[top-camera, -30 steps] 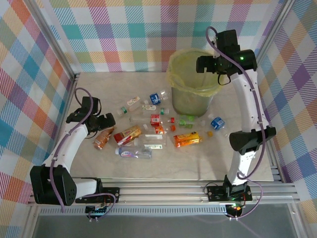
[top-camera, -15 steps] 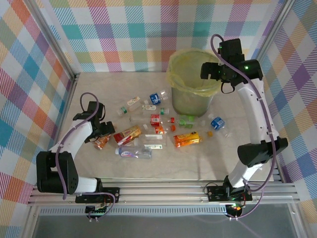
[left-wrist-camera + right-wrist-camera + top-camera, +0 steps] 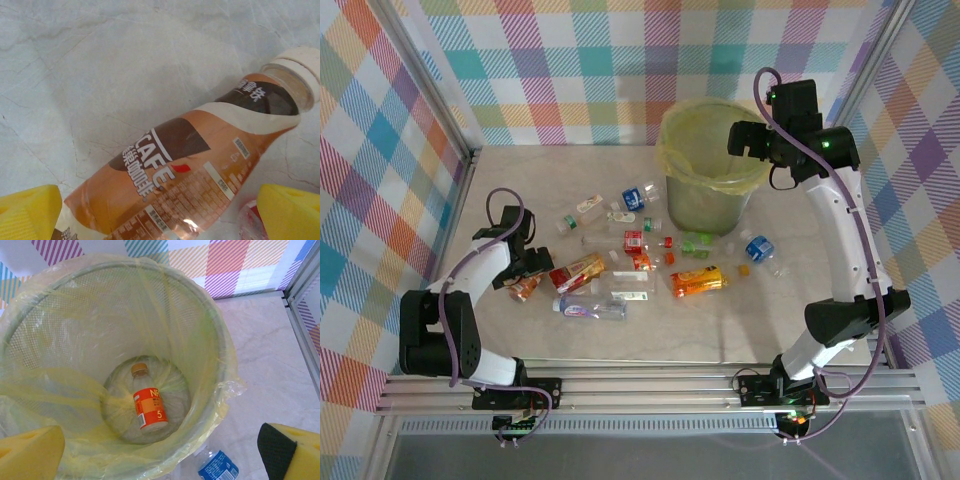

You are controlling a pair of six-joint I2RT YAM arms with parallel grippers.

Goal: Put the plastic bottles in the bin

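left tool (image 3: 160,215): its yellow pads (image 3: 30,212) are standing wide apart and are gripping nothing. a brown coffee bottle (image 3: 175,175) is lying on its side on the table (image 3: 100,75), directly under the tool and between the two pads. its white cap is pointing away from the tool and towards its right. whether either pad is touching the bottle cannot be told.

right tool (image 3: 160,452): its pads are likewise standing wide apart, with nothing between them. the tool is hanging over the bin (image 3: 220,365) and is facing down into its open mouth. an orange-labelled bottle (image 3: 149,407) is lying on the bag at the bottom of the bin, straight below the tool, with its cap pointing away from the tool. a blue-labelled bottle (image 3: 218,467) is lying on the table outside the bin wall, just inside the right pad.

the remaining bottles (image 3: 698,282) are lying scattered on the table between the two tools, near the foot of the bin.
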